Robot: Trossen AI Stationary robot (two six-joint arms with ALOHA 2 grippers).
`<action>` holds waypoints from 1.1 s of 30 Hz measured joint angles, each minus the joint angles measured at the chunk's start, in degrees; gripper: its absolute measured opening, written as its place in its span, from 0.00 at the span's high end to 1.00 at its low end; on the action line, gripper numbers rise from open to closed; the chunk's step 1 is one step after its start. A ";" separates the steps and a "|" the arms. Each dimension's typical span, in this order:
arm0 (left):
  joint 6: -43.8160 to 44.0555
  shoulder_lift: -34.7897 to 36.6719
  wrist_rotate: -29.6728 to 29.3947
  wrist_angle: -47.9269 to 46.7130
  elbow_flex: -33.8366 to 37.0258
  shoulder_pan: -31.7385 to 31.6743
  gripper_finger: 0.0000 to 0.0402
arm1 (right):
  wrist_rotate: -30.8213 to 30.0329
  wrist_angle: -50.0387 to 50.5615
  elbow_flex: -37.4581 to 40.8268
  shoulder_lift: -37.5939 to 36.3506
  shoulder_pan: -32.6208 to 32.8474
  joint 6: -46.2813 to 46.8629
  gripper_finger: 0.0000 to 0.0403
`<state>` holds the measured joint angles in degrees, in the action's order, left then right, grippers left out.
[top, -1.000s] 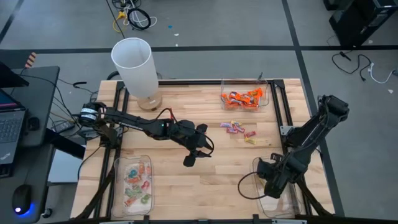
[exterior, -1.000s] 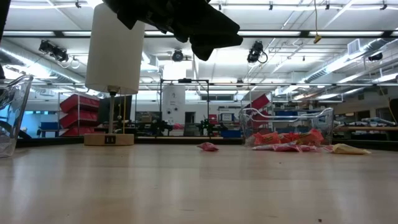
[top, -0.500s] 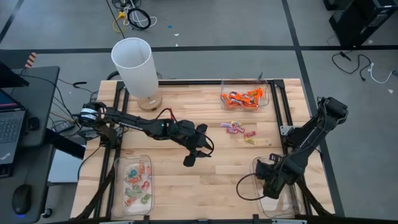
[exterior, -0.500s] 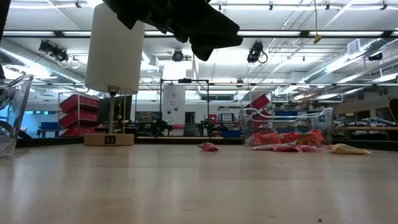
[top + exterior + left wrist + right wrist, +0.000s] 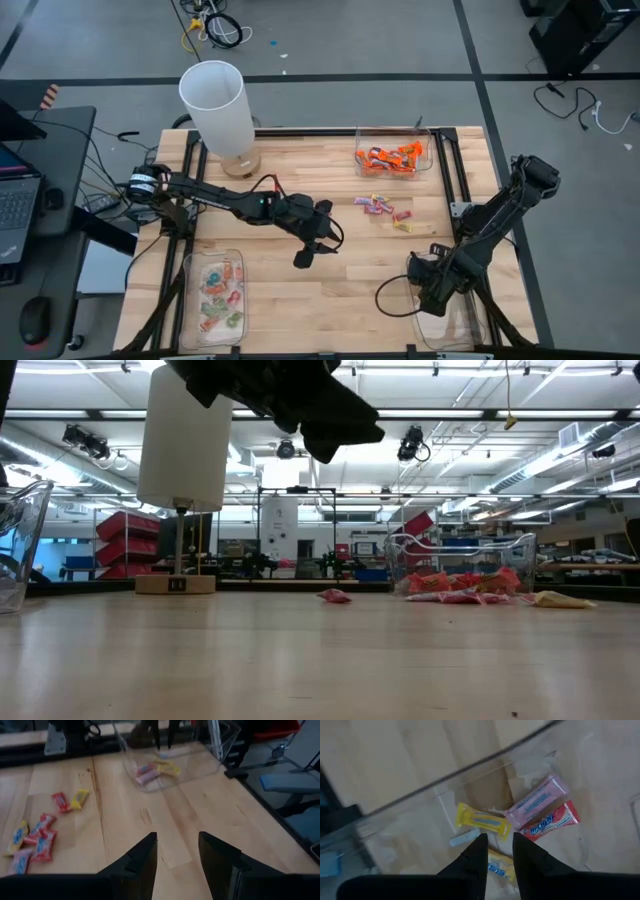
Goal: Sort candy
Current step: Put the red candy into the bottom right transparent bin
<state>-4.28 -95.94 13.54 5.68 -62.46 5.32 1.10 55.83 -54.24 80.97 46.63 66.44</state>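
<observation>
Loose candy (image 5: 385, 210) lies on the wooden table right of centre, also in the left wrist view (image 5: 35, 830). My left gripper (image 5: 308, 252) hangs open above bare wood (image 5: 177, 836), with nothing between its fingers. My right gripper (image 5: 432, 290) points down into a clear tray (image 5: 470, 335) at the near right. It is open (image 5: 499, 837) over a yellow candy (image 5: 501, 865) on the tray's floor. Beside it lie another yellow (image 5: 482, 821), a pink (image 5: 537, 801) and a red candy (image 5: 552, 822).
A clear tray of orange candy (image 5: 393, 157) stands at the far right. A tray of mixed candy (image 5: 220, 295) sits at the near left. A tall white cylinder on a wooden base (image 5: 215, 105) stands at the far left. Bare wood lies between the arms.
</observation>
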 joint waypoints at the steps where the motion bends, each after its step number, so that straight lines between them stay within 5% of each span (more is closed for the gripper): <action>1: 0.01 0.00 -0.03 -0.70 0.00 0.00 0.63 | -0.02 0.93 -0.97 -0.12 0.00 0.00 0.81; 15: 5.19 0.00 -25.68 -11.11 0.02 -0.79 0.63 | -11.39 21.14 -21.13 -0.17 0.00 -1.52 0.83; 25: 6.31 -1.78 -25.97 -12.65 0.02 -5.18 0.63 | -21.66 28.22 -34.14 -0.19 -2.20 -4.43 0.83; 33: 4.21 -4.64 -25.12 -20.39 0.07 -8.33 0.63 | -22.71 28.24 -36.79 -0.19 -4.09 -8.83 0.83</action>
<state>-0.07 -100.58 -11.58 -14.71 -62.39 -3.01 -21.61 84.07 -91.02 80.77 42.54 57.60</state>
